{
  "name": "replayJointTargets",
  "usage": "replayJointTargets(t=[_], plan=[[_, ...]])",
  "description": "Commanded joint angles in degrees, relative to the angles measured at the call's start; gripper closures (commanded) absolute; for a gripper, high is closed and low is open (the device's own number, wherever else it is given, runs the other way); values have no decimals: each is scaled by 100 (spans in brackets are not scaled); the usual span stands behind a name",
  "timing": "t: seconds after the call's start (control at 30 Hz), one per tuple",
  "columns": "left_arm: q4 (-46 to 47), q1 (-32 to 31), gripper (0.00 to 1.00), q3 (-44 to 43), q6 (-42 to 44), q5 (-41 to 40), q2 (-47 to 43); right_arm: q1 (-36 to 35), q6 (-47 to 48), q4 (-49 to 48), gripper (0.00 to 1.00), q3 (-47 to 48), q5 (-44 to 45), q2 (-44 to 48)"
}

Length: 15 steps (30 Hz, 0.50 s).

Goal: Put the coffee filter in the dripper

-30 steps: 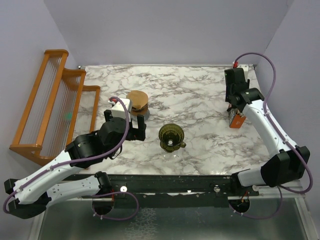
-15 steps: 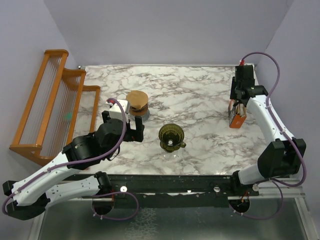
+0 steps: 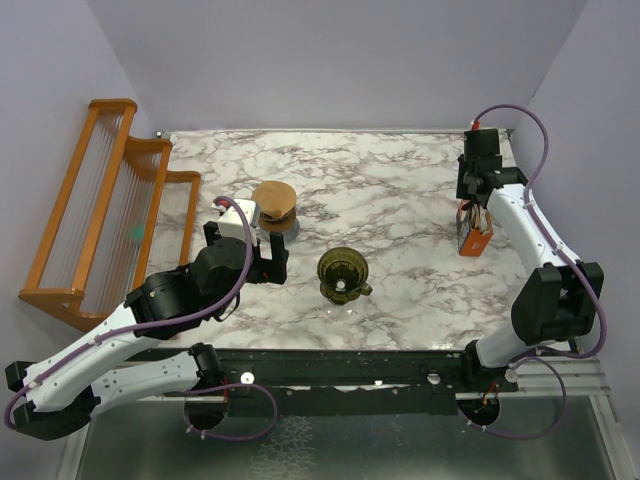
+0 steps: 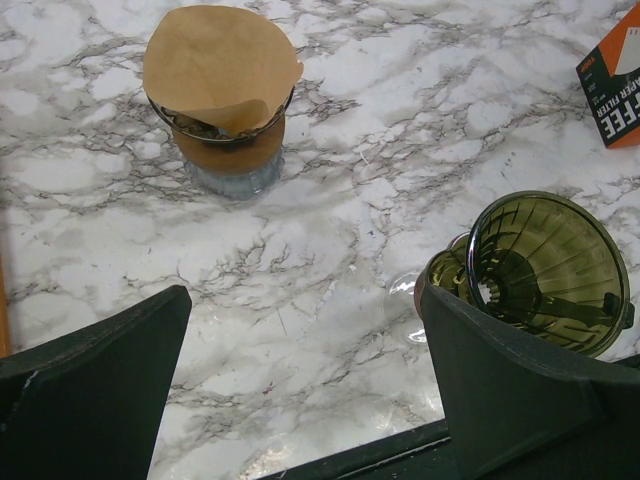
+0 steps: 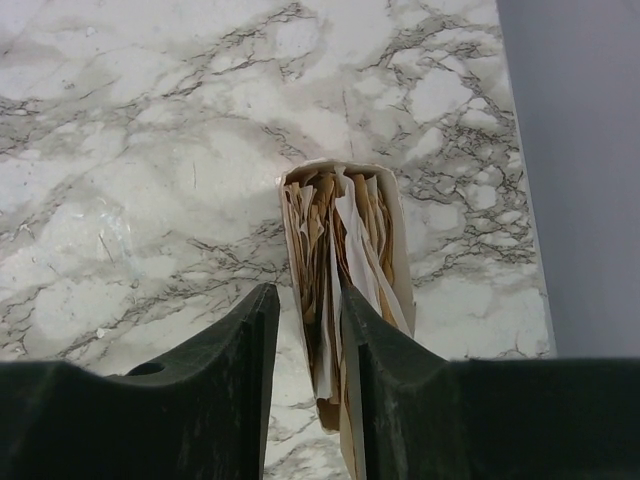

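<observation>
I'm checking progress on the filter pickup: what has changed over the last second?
The right end effector shifted slightly rightward and now lines up over the open orange filter box. The left end effector edged slightly left. Nothing was grasped or released. The dripper and the box stayed put.

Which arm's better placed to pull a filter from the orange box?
Right. The right fingers hang over the open orange cardboard box of paper filters; the left fingers sit open by the dark olive-green translucent dripper.
</observation>
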<state>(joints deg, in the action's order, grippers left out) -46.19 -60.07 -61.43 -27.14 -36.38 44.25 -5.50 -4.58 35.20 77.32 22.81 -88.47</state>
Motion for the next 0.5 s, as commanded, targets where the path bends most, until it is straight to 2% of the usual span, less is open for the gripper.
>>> replayJointTargets(t=[0.0,0.3,0.47], plan=[[-99,22,1,-18,67,10,-26,53,28,-117,64,182,-38,-96],[-106,22,1,-35,77,0,-15,88,-6,-137,69,78,121,-102],[-103,22,1,-21,61,6,-35,108,-22,-135,76,0,186,-84]])
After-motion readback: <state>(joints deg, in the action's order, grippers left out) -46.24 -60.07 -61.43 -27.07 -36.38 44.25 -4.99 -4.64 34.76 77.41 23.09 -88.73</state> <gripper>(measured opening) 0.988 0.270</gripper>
